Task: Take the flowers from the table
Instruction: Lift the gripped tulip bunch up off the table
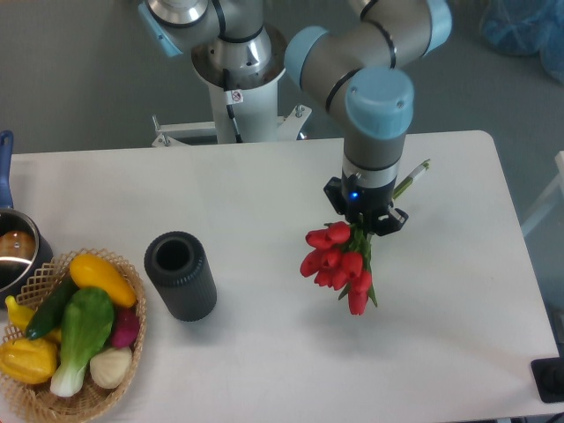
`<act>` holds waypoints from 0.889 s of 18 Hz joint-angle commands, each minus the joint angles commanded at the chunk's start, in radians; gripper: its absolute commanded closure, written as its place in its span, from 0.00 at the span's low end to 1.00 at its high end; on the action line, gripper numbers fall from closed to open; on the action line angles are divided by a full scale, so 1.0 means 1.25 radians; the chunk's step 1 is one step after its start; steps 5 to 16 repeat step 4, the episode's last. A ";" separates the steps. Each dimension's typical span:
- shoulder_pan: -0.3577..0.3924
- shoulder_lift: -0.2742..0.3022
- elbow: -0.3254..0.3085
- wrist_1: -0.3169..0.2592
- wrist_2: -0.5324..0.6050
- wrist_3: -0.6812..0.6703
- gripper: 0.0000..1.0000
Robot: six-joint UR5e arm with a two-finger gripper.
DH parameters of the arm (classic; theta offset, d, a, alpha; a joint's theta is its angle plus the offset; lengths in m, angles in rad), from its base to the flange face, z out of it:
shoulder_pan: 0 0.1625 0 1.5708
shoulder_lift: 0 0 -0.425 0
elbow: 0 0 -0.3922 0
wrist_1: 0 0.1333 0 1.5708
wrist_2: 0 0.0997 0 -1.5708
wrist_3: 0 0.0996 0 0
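Flowers (339,264): red tulip bunch, green leaves, buds pointing down-left, stems running up under tool (364,222), right half of white surface (264,185).

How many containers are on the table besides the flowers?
3: dark cylinder left of centre, wicker basket at front-left corner, metal pot cut by left edge. Others may be off-frame.
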 joint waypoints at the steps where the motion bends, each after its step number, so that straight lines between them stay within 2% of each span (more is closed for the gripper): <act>1: 0.001 0.001 0.010 -0.022 0.001 0.013 1.00; 3: 0.005 0.016 0.019 -0.059 0.006 0.039 1.00; 4: 0.006 0.024 0.017 -0.063 0.006 0.045 1.00; 16: 0.006 0.024 0.017 -0.063 0.006 0.045 1.00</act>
